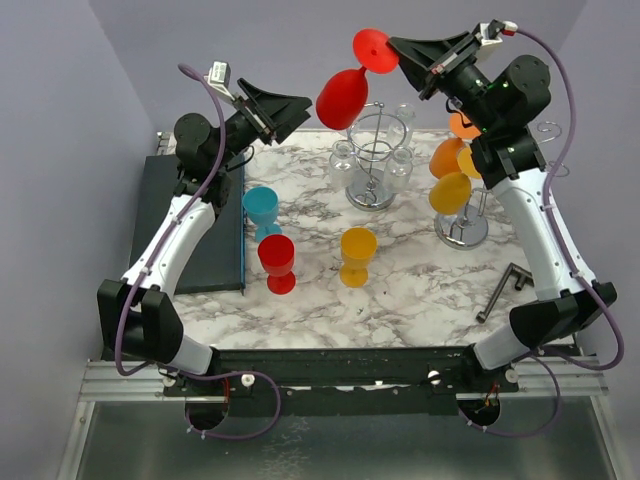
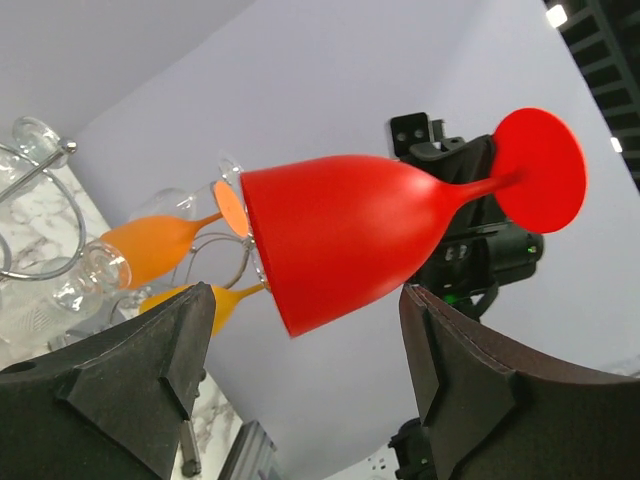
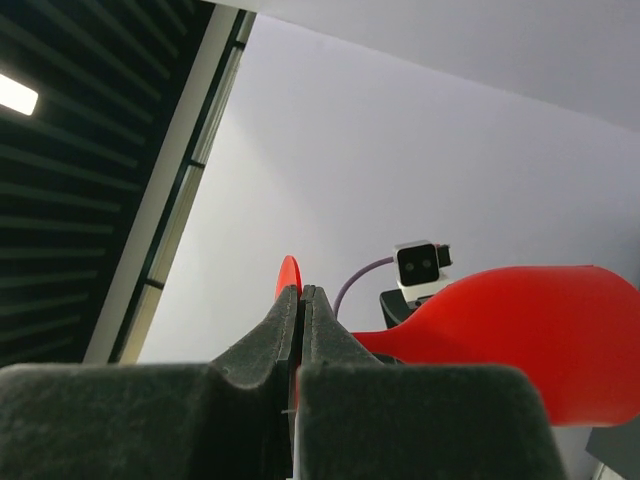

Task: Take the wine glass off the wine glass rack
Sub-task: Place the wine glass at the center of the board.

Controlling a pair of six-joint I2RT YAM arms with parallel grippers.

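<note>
Wine glass [image 1: 342,97] foot clenched in right fingers [image 3: 265,345]; left fingers [image 2: 150,380] spread, plainest in wrist view.

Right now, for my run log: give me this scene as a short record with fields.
held glass: red wine glass, in the air, tilted, off the rack
right gripper: jaws shut on its foot
left gripper: jaws open, pointed at the bowl
rack: orange glasses hang on it
table: blue glass, red glass, yellow glass, upright

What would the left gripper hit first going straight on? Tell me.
Likely the red glass in the right gripper: its bowl sits dead ahead of the left gripper, though depth is unclear.
</note>
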